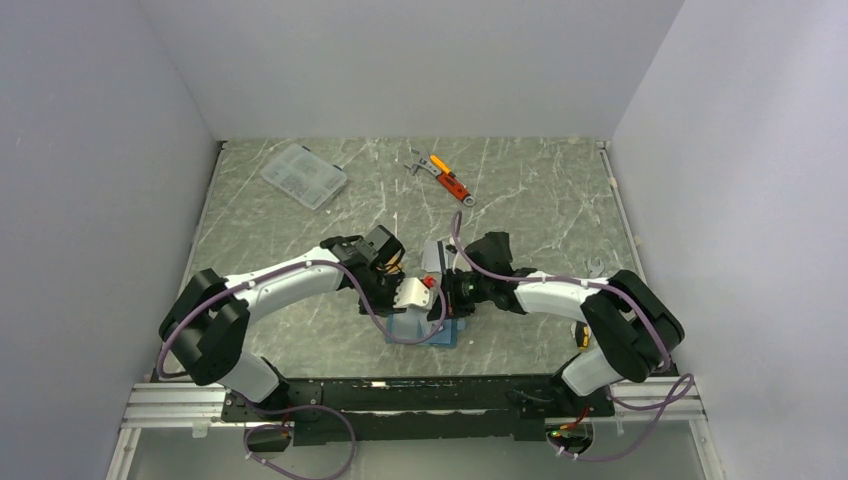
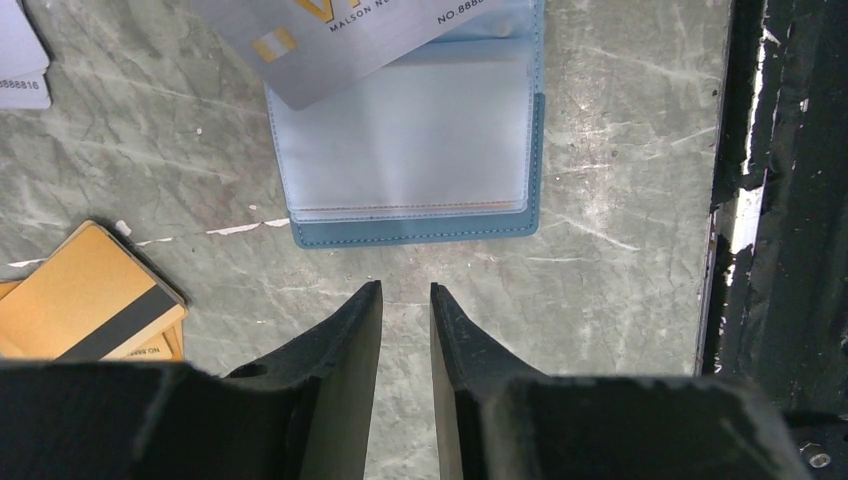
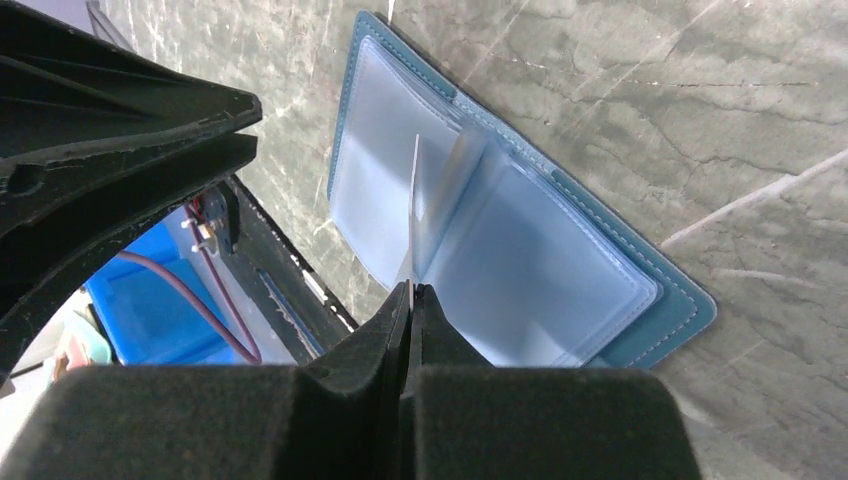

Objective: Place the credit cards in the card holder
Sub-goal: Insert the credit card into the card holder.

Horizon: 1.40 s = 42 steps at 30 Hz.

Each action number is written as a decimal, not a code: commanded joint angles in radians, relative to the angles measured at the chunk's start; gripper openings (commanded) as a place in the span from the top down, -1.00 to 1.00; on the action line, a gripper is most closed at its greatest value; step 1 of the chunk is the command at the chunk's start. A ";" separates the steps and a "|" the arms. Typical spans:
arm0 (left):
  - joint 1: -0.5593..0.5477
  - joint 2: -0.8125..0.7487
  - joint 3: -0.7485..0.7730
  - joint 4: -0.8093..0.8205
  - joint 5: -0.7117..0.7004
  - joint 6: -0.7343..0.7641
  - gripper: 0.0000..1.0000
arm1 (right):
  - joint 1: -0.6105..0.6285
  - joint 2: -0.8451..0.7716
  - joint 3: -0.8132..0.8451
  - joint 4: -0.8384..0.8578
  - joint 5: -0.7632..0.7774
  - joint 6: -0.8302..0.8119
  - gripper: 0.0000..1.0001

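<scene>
The teal card holder (image 2: 420, 232) lies open on the table, its clear pockets facing up; it also shows in the right wrist view (image 3: 560, 270) and the top view (image 1: 447, 336). My right gripper (image 3: 410, 290) is shut on the silver-grey card (image 3: 413, 200), seen edge-on, with its far edge at the holder's middle fold. The same card shows from the left wrist (image 2: 340, 40), over the holder's far part. My left gripper (image 2: 406, 287) is slightly open and empty, just short of the holder's near edge. Orange-gold cards (image 2: 80, 300) with a dark stripe lie stacked to its left.
Pale cards (image 2: 20, 60) lie at the far left of the left wrist view. A clear plastic box (image 1: 304, 175) and an orange-handled tool (image 1: 450, 180) sit at the back. A wrench (image 1: 592, 265) lies at the right. The black rail (image 2: 770, 200) runs close beside the holder.
</scene>
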State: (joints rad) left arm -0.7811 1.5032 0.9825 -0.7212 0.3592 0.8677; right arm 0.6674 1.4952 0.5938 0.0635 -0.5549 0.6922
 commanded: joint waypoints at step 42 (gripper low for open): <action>-0.101 0.111 -0.100 0.134 -0.087 0.029 0.47 | -0.066 0.052 -0.069 0.134 -0.184 0.035 1.00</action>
State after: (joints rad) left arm -0.8707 1.6012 0.9051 -0.6167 0.2630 0.8948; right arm 0.6140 1.5322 0.5335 0.1230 -0.6964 0.7151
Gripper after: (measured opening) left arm 0.271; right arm 0.009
